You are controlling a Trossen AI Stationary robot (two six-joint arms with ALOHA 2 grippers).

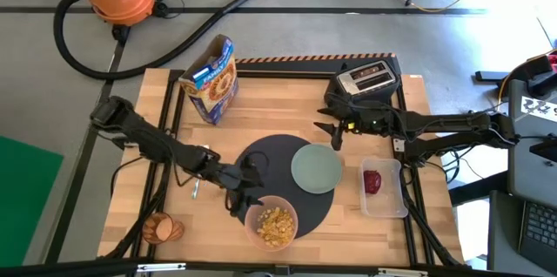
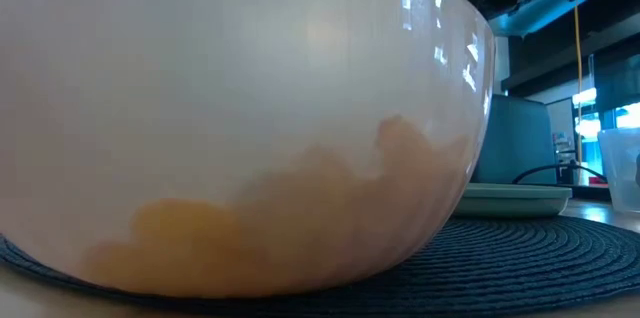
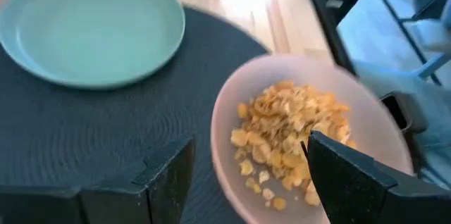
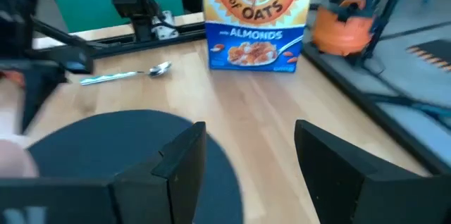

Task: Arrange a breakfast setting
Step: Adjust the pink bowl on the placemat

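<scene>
**Bowl set on the mat; spoon looks next**

Your left gripper (image 1: 241,192) hangs with its fingers apart and empty just beside the pink bowl (image 1: 272,226), lower centre of the high view. The bowl, holding cereal, sits on the dark mat's (image 1: 261,157) near edge. The pale green plate (image 1: 315,167) lies beyond. Next, judge the reach to the spoon (image 1: 195,186) at left. Your right gripper (image 1: 335,137) waits part-open, empty, near the toaster (image 1: 370,77).

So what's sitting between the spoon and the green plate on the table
In the high view, the left claw and its arm hang between the metal spoon and the pale green plate, above the dark-grey mat.
</scene>
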